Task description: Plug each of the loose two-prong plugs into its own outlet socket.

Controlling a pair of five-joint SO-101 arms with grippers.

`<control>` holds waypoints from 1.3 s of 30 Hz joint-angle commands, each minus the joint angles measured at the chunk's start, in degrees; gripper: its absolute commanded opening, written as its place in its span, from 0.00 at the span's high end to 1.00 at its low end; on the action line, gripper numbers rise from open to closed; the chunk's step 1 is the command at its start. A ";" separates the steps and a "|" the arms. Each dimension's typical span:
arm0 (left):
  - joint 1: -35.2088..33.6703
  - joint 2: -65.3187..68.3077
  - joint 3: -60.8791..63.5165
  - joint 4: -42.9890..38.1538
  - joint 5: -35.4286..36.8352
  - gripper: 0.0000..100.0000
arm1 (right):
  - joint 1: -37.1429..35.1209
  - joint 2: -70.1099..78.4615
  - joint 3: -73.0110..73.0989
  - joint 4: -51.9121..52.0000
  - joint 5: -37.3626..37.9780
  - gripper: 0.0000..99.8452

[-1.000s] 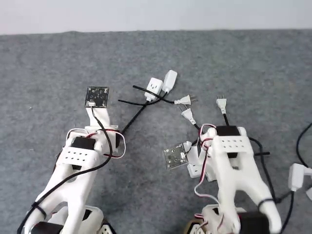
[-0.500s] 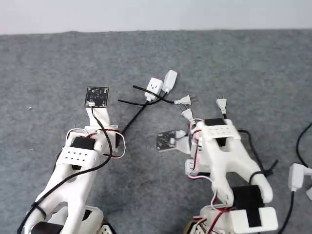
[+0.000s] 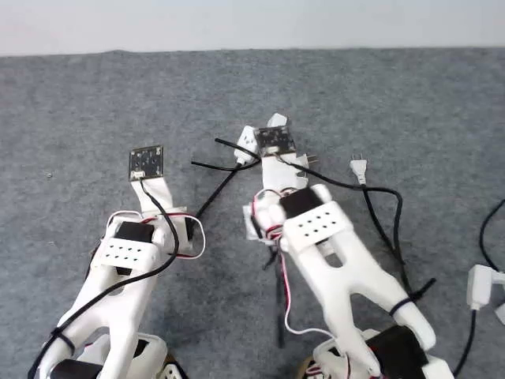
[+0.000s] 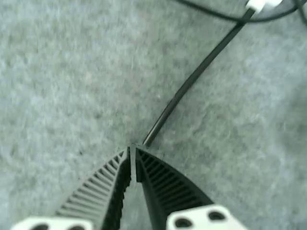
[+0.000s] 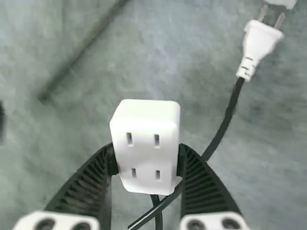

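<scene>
Right wrist view: the right pincer (image 5: 146,149) clamps a white two-socket outlet block (image 5: 145,122) by its sides. A loose white two-prong plug (image 5: 259,40) lies on the grey table (image 5: 57,38) just beyond the block. The left pincer (image 4: 133,152), fingers pressed together and empty, sits well apart from the block.

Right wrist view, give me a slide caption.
Right gripper clasps a white outlet socket; a loose two-prong plug lies beyond on grey carpet.

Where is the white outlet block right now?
In the right wrist view, the outlet block sits clamped in the right gripper, a white plug lying just beyond it.
</scene>
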 commanded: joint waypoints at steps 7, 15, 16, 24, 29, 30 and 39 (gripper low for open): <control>-0.44 -0.09 -3.65 0.79 0.44 0.98 | -2.77 15.69 -8.62 -6.37 -5.80 0.94; 0.09 0.00 -3.38 0.88 0.62 0.83 | -4.62 8.57 -11.52 0.22 1.49 0.70; 0.53 0.00 -3.38 0.88 0.62 0.80 | -4.97 7.08 -11.52 1.54 2.20 0.69; 4.84 -0.09 -3.65 0.88 0.88 0.78 | -0.84 -3.56 -11.34 9.45 6.24 0.69; 10.37 0.62 -8.66 0.35 12.40 0.77 | 15.43 -9.10 -9.58 10.33 6.07 0.72; 11.69 1.14 -9.45 -0.44 14.15 0.77 | 17.98 -9.54 -8.62 9.71 6.07 0.75; 21.36 21.19 -20.88 -5.10 18.29 0.78 | 23.78 -9.54 -0.44 1.71 6.51 0.82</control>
